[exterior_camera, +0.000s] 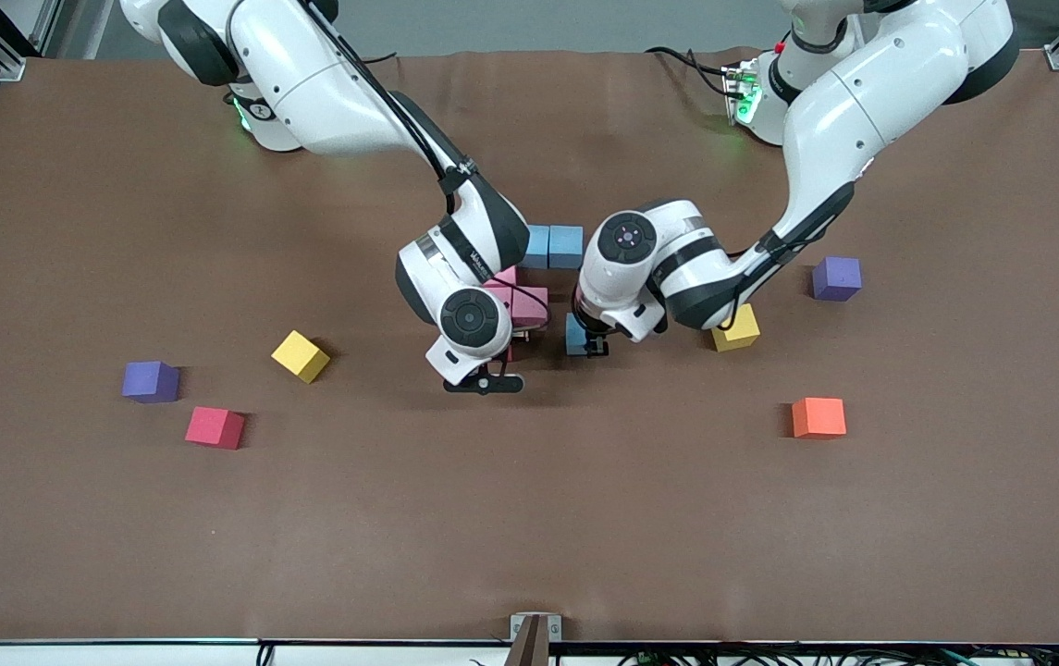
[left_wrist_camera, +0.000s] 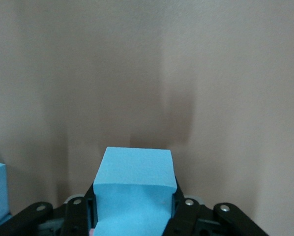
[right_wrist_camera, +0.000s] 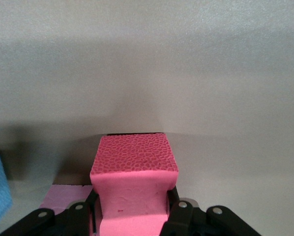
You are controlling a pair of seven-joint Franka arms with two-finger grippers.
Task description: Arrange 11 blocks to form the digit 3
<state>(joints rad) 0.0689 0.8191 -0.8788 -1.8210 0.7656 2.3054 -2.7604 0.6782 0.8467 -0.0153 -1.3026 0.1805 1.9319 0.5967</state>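
My right gripper (exterior_camera: 509,350) is shut on a pink cube (right_wrist_camera: 134,179), low at the table beside two more pink cubes (exterior_camera: 522,298). My left gripper (exterior_camera: 586,340) is shut on a light blue cube (exterior_camera: 575,333), which also shows in the left wrist view (left_wrist_camera: 134,189). It is low at the table, close to the pink cubes. Two light blue cubes (exterior_camera: 552,246) sit side by side, farther from the front camera. Loose on the table lie a yellow cube (exterior_camera: 300,356), a second yellow cube (exterior_camera: 737,329), a red cube (exterior_camera: 215,427) and an orange cube (exterior_camera: 818,417). No green cube shows.
Two purple cubes lie apart: one (exterior_camera: 151,381) toward the right arm's end beside the red cube, one (exterior_camera: 836,278) toward the left arm's end. The two arms' wrists are close together over the middle of the brown table (exterior_camera: 529,518).
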